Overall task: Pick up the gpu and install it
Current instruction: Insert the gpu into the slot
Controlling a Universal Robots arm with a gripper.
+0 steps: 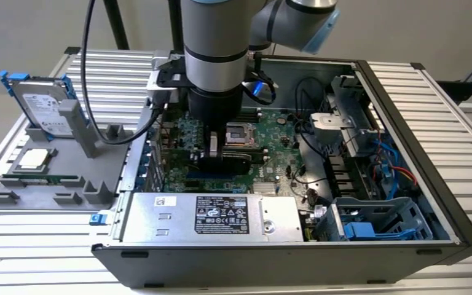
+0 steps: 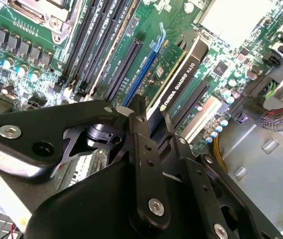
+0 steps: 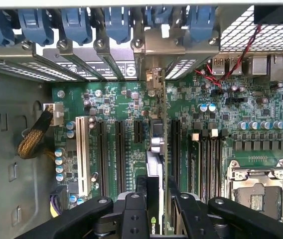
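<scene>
While the arm reaches straight down into the open computer case (image 1: pixel 432 203), the layout reads best against the motherboard (image 1: pixel 277 166) as landmark, from the exterior view's left to its right; well to that side of the board, outside the case, a grey parts holder (image 1: pixel 47 184) on the bench (image 1: pixel 23 239) keeps a silver hard drive (image 1: pixel 43 107) upright in a slot and a memory stick (image 1: pixel 39 180) lying flat, presumably so each can be grasped cleanly; over the board itself the gripper (image 3: pixel 154 209) has its jaws closed on the top edge of the gpu (image 2: pixel 177 82), which stands on edge among the expansion slots, its long edge running along them; I judge it is held upright so its edge connector meets the slot squarely; in the first wrist view its metal end bracket (image 3: pixel 154 79) lines up with a rear case opening; whether the card is fully seated I cannot tell; right of the board sit the drive cages (image 1: pixel 367 221).
</scene>
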